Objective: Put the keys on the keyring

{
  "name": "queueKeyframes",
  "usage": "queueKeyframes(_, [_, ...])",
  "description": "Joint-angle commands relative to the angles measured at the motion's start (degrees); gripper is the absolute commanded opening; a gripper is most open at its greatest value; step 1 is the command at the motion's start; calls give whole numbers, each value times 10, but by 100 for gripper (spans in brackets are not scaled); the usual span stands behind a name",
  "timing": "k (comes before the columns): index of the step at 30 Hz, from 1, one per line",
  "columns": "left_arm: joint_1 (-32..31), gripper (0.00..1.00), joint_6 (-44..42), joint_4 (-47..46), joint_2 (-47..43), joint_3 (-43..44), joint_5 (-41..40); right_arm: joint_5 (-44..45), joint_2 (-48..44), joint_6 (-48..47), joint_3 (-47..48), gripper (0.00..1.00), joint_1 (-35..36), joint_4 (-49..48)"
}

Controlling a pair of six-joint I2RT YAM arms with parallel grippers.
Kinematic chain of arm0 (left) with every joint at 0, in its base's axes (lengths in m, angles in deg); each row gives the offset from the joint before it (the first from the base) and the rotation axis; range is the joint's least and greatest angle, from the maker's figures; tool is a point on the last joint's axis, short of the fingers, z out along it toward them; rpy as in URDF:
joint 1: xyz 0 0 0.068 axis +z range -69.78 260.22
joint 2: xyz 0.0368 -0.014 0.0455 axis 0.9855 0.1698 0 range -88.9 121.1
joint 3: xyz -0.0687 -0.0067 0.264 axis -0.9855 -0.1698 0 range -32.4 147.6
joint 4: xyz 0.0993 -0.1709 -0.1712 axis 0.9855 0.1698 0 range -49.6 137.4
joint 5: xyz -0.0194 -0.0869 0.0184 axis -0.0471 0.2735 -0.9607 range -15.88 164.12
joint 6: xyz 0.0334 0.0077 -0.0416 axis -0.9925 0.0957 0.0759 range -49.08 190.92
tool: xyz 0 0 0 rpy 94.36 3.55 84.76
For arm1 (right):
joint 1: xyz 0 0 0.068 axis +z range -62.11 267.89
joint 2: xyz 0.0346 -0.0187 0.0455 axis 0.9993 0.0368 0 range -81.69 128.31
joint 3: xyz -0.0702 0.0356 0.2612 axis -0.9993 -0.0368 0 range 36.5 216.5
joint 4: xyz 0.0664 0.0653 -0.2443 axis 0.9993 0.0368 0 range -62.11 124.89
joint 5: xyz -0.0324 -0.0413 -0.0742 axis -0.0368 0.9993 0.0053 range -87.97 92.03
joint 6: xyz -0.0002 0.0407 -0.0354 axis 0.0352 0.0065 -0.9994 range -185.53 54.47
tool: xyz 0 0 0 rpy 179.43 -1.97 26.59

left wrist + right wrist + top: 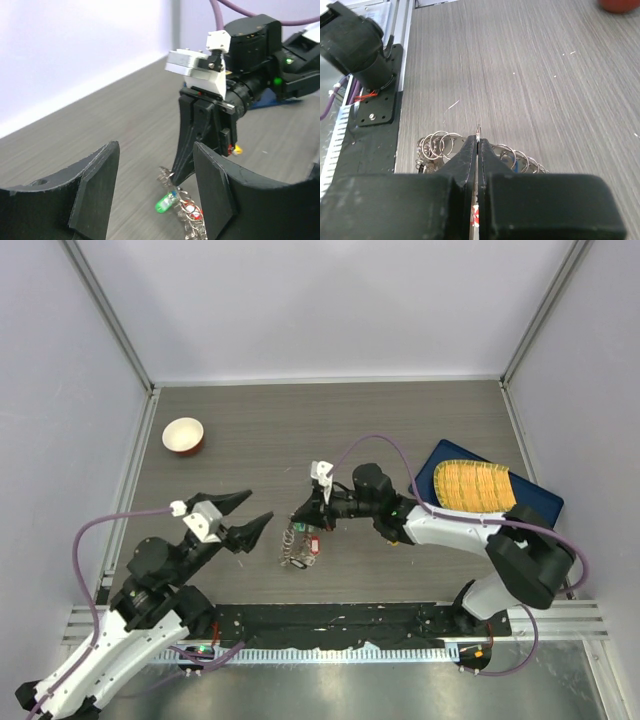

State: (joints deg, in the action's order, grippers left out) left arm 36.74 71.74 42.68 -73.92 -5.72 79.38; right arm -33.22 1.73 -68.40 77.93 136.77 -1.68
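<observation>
The right hand (478, 144) is clenched tight on a thin silver edge of the bunch of small silver metal keys and wire rings (439, 146) (key or ring, I cannot tell). The bunch hangs above the grey wood-grain worktop (400, 430), its green plastic tag (164, 203) showing. The left hand (260, 505) is released, fingers spread wide, just beside the bunch

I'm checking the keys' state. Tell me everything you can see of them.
The keys hang as a tangled bunch above the grey table, between the two arms: silver metal, threaded with thin wire rings, with green, red and blue tags showing. The right gripper, shut, pinches a thin metal piece at the bunch's top. The left gripper stands open, apart.
</observation>
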Motion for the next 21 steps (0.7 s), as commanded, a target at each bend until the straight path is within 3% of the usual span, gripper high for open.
queueKeyframes(1, [-1,66,-55,123,-56,9,-126,-5,42,2,63,1,-2,-63])
queueKeyframes(9, [-1,67,-52,136,-69,8,-140,21,95,-20,41,1,-2,71])
queueKeyframes(21, [0,68,-42,147,-52,16,-133,84,131,2,11,1,-2,157])
